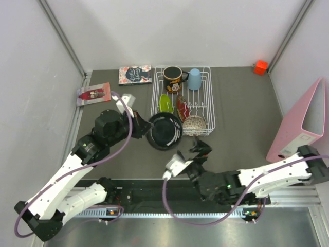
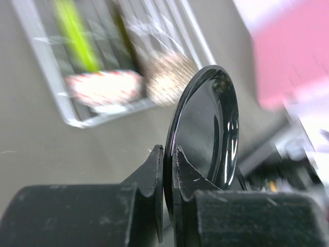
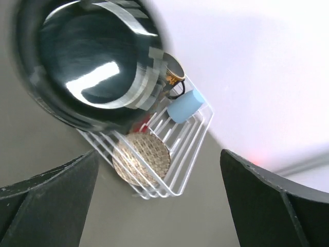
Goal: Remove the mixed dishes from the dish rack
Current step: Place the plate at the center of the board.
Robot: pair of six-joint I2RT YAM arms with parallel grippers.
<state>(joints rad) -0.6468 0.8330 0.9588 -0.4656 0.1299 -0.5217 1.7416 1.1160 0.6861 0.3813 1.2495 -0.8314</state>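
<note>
The white wire dish rack point(image 1: 206, 103) stands at the back centre. In it are a lime-green plate point(image 1: 164, 103), a red floral plate point(image 1: 182, 108), a beige patterned bowl point(image 1: 195, 124), a black mug point(image 1: 174, 77) and a pale blue cup point(image 1: 195, 78). A glossy black dish point(image 1: 165, 131) is held roughly flat just in front of the rack's near left corner. My left gripper point(image 2: 168, 152) is shut on the rim of this dish point(image 2: 205, 128). My right gripper point(image 1: 199, 150) is open and holds nothing, just right of the dish and in front of the rack. Past its open fingers I see the beige bowl point(image 3: 141, 159) and the black dish point(image 3: 87, 67).
A pink binder point(image 1: 303, 123) stands at the right edge. A small orange-red block point(image 1: 260, 67) sits at the back right. Two printed cards point(image 1: 134, 74) point(image 1: 94, 94) lie left of the rack. White walls close in the table on three sides.
</note>
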